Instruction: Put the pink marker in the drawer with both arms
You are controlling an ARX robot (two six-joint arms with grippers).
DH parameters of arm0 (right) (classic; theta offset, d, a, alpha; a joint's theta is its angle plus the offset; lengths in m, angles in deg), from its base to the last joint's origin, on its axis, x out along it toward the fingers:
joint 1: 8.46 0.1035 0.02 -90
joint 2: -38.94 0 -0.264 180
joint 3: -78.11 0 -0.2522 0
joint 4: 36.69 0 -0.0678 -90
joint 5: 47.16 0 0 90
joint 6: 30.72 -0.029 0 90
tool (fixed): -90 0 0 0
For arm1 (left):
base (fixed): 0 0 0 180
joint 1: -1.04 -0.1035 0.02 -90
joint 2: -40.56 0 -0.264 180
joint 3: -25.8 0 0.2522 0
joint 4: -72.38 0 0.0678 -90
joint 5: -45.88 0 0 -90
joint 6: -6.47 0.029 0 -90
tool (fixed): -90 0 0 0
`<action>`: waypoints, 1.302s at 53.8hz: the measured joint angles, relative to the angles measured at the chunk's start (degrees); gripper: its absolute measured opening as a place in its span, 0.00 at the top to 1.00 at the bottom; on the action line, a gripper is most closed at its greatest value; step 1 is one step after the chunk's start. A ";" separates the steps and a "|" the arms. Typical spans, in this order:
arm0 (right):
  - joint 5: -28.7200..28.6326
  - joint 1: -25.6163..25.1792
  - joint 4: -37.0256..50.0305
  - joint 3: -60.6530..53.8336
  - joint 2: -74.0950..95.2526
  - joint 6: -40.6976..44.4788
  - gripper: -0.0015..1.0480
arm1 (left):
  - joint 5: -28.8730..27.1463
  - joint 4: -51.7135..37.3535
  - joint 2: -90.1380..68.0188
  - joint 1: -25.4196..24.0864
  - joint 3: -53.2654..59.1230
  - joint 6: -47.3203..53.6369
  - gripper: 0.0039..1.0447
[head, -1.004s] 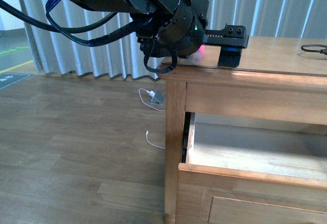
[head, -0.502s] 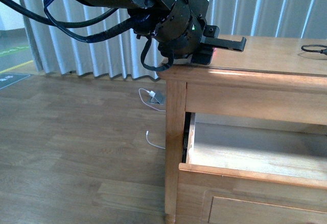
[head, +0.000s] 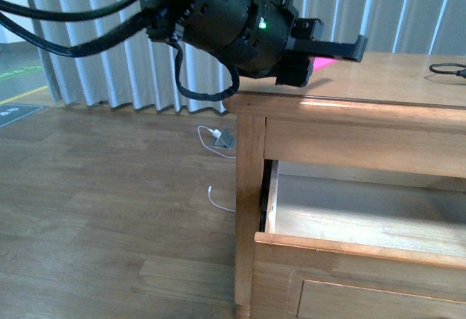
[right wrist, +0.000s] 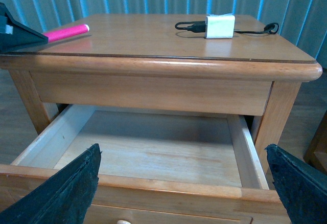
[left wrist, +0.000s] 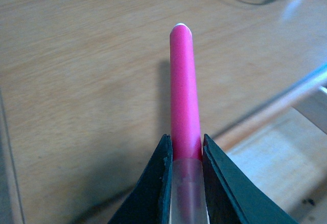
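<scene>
The pink marker [left wrist: 182,91] is clamped by its pale cap end between the fingers [left wrist: 161,183] of my left gripper [left wrist: 184,150], which is shut on it. It is held level just above the chest top [head: 386,79], its pink body [head: 324,60] pointing right. From the right wrist view the marker [right wrist: 66,31] shows over the top's left side. The drawer [right wrist: 240,147] stands pulled out below with nothing in it. My right gripper [right wrist: 181,150] is open, its fingers wide apart over the drawer's front rim [head: 349,245].
A white charger block [right wrist: 219,25] with a black cable [head: 448,70] lies at the back right of the chest top. A white cable and adapter [head: 218,138] lie on the wooden floor left of the chest. Curtains hang behind.
My left gripper, which was down on the chest top over the marker, has shut on it, lifted it off the wood and shifted a little to the right.
</scene>
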 joint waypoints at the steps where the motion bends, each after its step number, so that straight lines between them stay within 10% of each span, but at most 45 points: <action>1: 0.00 0.00 0.00 0.00 0.00 0.00 0.08 | 0.96 -0.02 1.09 0.17 1.03 0.50 0.86; 15: 0.00 0.00 0.00 0.00 0.00 0.00 0.08 | 8.96 0.52 10.43 3.50 13.86 7.30 0.86; 49: 0.00 0.00 0.00 0.00 0.00 0.00 0.08 | 2.10 -3.50 -8.28 7.32 8.61 4.57 0.86; 70: 0.00 0.00 0.00 0.00 0.00 0.00 0.08 | -5.25 -5.97 -6.36 8.20 9.35 3.43 0.32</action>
